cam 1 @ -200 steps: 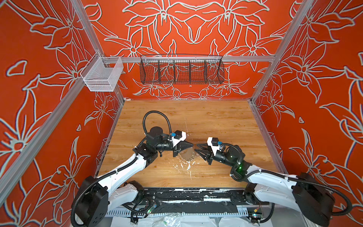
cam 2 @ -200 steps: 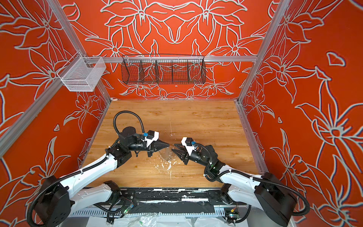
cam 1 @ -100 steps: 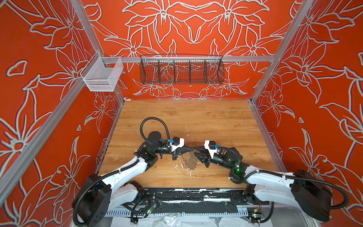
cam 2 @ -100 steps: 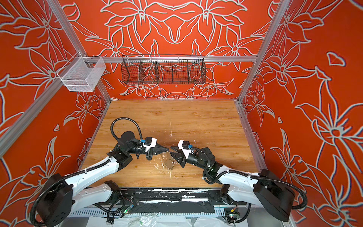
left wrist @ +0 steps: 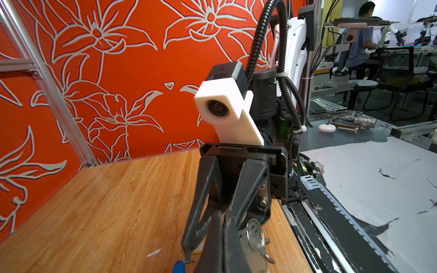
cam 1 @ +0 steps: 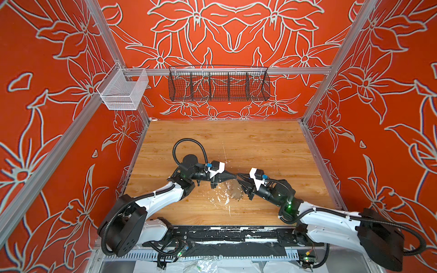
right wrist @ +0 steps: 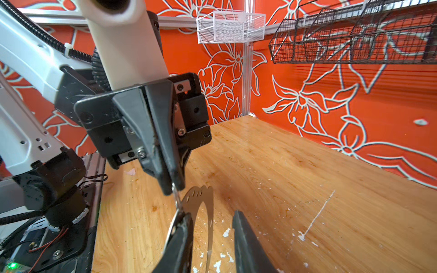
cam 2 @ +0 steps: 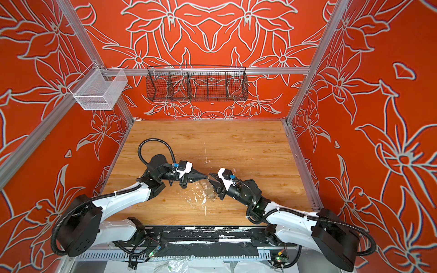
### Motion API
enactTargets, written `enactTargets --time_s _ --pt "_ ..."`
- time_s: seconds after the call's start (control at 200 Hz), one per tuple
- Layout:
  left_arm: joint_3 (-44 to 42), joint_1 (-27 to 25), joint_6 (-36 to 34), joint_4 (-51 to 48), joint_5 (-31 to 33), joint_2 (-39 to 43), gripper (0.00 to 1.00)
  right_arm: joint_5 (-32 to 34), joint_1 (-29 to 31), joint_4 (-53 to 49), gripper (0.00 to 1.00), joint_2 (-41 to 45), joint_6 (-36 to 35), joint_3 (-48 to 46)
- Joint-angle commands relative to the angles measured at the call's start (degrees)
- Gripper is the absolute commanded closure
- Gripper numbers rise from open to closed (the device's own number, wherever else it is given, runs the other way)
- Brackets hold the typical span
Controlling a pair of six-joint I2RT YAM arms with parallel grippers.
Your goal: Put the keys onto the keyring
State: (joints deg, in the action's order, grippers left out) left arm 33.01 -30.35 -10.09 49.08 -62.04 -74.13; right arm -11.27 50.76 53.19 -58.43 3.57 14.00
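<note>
**If the pinch slips, the keyring drops**

While the left gripper (right wrist: 173,188) is clamped tight on a thin split ring (right wrist: 176,201) at the rim of the keyring (right wrist: 201,198), that small bite looks like the only thing keeping the keyring up on edge above the table (cam 1: 260,146). The right gripper (right wrist: 211,216) stands partway open, its fingers either side of the keyring's thin edge; one finger touches a metal loop, but I see no real grip. Any twist or pull by the right arm could tear the split ring out of the left pinch, and the keyring would fall flat.

The blue key (left wrist: 178,267) sits low by the left fingers, off the keyring; whether it rests on the table I cannot tell. The yellow key I cannot make out.

The two grippers are nose to nose, so they crowd each other. White flecks (cam 1: 220,201) litter the wood beneath. Further back, a white mesh basket (cam 1: 123,92) and a black wire basket (cam 1: 218,87) hang well clear.
</note>
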Motion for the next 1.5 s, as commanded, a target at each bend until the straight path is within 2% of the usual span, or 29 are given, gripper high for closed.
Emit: enactTargets --time_s 0.0,0.1,0.27,0.525,0.631,0.706,0.786,0.946,1.066,1.146,1.286,1.406,1.496 --pt "1.43 -0.37 3.68 6.16 2.31 -1.1 1.0 0.16 0.78 0.84 0.69 1.17 -1.67 -0.98" --pt "1.21 -1.23 2.87 4.1 5.46 -0.4 1.0 -0.08 0.82 1.13 0.69 1.95 -1.58 -1.42" --pt "0.58 -4.57 -5.4 -5.03 12.16 3.29 1.0 0.78 0.85 0.12 0.69 2.69 -1.42 -1.26" --pt "-0.5 -4.72 -8.18 -8.81 15.76 6.3 1.0 12.92 0.61 -8.16 0.62 8.31 -3.73 -1.43" --pt "-0.81 -4.77 -8.98 -9.57 17.19 7.04 1.0 14.34 0.48 -11.7 0.57 13.15 -3.48 -1.91" --pt "-0.99 -4.73 -9.06 -9.92 18.33 7.5 1.0 13.61 0.39 -12.4 0.53 15.92 -3.31 -2.71" --pt "-0.91 -4.74 -9.25 -10.23 18.44 7.94 1.0 9.49 0.39 -12.7 0.45 17.51 -3.79 -3.19" --pt "-0.81 -4.72 -9.07 -10.34 18.88 8.43 1.0 3.89 0.41 -10.58 0.31 13.67 -5.71 -2.96" --pt "-0.84 -4.74 -9.16 -10.65 19.73 8.9 1.0 0.47 0.39 -10.72 0.27 9.35 -6.53 -1.23" --pt "-0.86 -4.72 -9.42 -11.03 20.2 9.24 1.0 0.81 0.39 -9.25 0.27 6.56 -6.09 -0.69" --pt "-0.93 -4.74 -9.94 -11.72 20.29 9.83 1.0 2.55 0.39 -8.23 0.37 4.17 -5.84 -0.02" --pt "-0.97 -4.72 -10.19 -11.92 20.56 9.96 1.0 2.22 0.39 -7.44 0.66 4.2 -5.43 -0.11" --pt "-1.06 -4.75 -10.29 -11.87 21.03 9.88 1.0 2.09 0.4 -7.23 0.79 4.53 -5.16 -0.2"
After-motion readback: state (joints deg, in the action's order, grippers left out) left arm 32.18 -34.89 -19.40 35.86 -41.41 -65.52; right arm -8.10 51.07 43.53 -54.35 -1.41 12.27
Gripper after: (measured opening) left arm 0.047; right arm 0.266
